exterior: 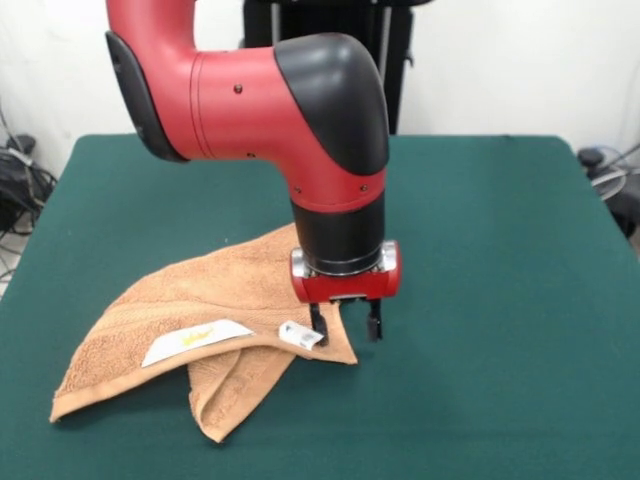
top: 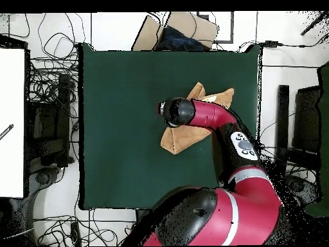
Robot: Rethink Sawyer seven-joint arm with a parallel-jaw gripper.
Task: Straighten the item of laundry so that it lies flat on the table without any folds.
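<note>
The peach-orange towel [exterior: 200, 300] lies crumpled on the green table [exterior: 500, 300], left of the middle. It is folded over itself, with one flap [exterior: 235, 385] tucked under toward the front edge. A long white tag [exterior: 195, 342] and a small white tag [exterior: 300, 335] show on its near border. My gripper [exterior: 346, 325] points straight down over the towel's right corner with its jaws open and nothing between them. The left finger [exterior: 318, 322] stands next to the small tag. In the overhead view the towel [top: 175, 140] shows on both sides of the arm's wrist [top: 178, 112], which hides the gripper.
The red arm [exterior: 250, 95] reaches over the table's far middle. The black pedestal [exterior: 330, 20] stands behind the far edge. Cables [exterior: 20, 180] lie off the table's left side. A cardboard box [top: 177, 31] sits beyond one table edge in the overhead view.
</note>
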